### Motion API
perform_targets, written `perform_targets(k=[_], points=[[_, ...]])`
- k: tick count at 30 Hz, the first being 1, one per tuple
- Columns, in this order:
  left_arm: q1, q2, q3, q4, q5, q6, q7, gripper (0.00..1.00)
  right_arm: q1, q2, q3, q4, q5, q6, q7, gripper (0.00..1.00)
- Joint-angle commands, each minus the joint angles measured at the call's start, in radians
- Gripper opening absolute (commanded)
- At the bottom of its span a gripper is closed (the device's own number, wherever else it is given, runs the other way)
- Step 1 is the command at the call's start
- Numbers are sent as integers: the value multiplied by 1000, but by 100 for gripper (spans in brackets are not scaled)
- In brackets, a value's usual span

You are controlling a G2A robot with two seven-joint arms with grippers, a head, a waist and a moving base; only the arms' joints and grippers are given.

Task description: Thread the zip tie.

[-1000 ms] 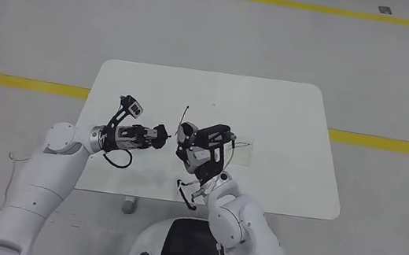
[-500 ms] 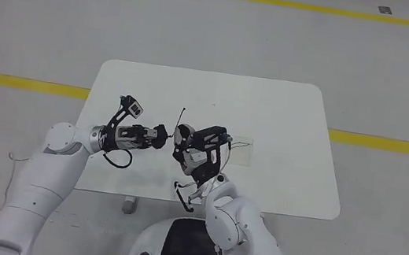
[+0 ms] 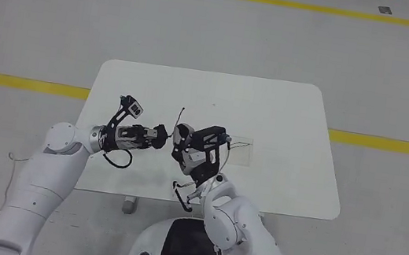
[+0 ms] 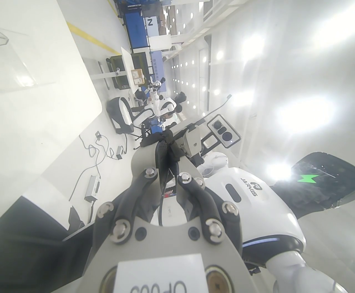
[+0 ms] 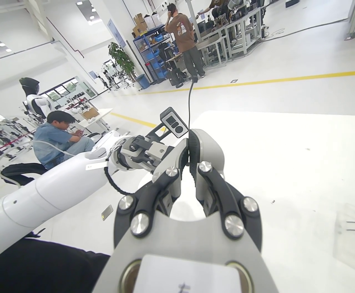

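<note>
Grey workshop floor [image 3: 46, 16] with yellow lines [image 3: 20, 82] is stretching out all round, and the white table [image 3: 271, 106] with its rounded corners is sitting in the middle of it. Over the table the two metal claws are meeting almost nose to nose. The left claw [image 4: 163, 149] is pressing its ribbed black pads together on a thin black strand, seemingly the tie's tail end. The right claw [image 5: 189, 144] is clenching the zip tie [image 5: 189, 111] along its strap, and the head end is poking up free above the pads.

That tie is looking feather-light — a narrow, smooth plastic strip, springy and probably slippery. I'm judging it is wanting a pinch close behind the tip, so the strap isn't buckling or whipping aside while it's going for the tiny square head.
</note>
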Motion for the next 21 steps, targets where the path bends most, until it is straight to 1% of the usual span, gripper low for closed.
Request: perform_targets(k=[1, 21], points=[[0, 0, 0, 0, 0, 0, 0, 0, 2, 1, -2, 2, 2, 3, -1, 0], [0, 0, 0, 0, 0, 0, 0, 0, 24, 12, -17, 12, 9, 24, -8, 0]])
